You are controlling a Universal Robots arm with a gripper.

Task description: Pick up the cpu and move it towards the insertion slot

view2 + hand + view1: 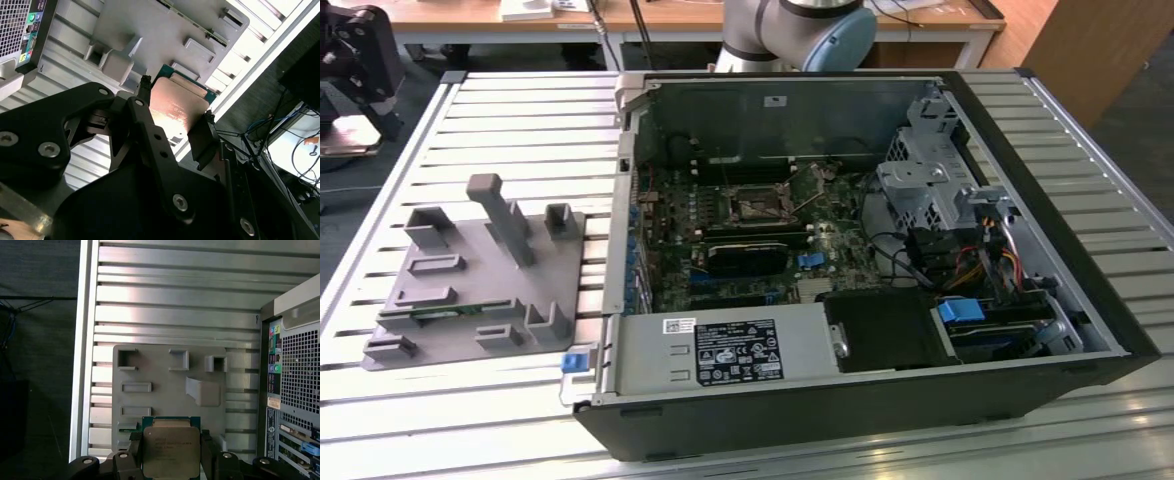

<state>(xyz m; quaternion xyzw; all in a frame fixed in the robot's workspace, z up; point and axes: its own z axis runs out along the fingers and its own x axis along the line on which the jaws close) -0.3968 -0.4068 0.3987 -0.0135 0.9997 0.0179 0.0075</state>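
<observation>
Shows gripper [171, 454] clamped on cpu [170, 447] above grey fixture [165, 385], and insertion slot [757, 205] on motherboard [841, 240] inside open computer case [854, 420], exterior view's right.

Silvery square cpu [171, 452] clamped between fingers [207, 454], silver-framed dark-centred insertion slot [758, 207] on motherboard [838, 245]

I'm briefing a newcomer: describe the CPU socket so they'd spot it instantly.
Look inside the open computer case, at its motherboard. Near the board's middle sits the insertion slot, a small square with silver frame and dark centre, unlike the long black module beside it.
</observation>
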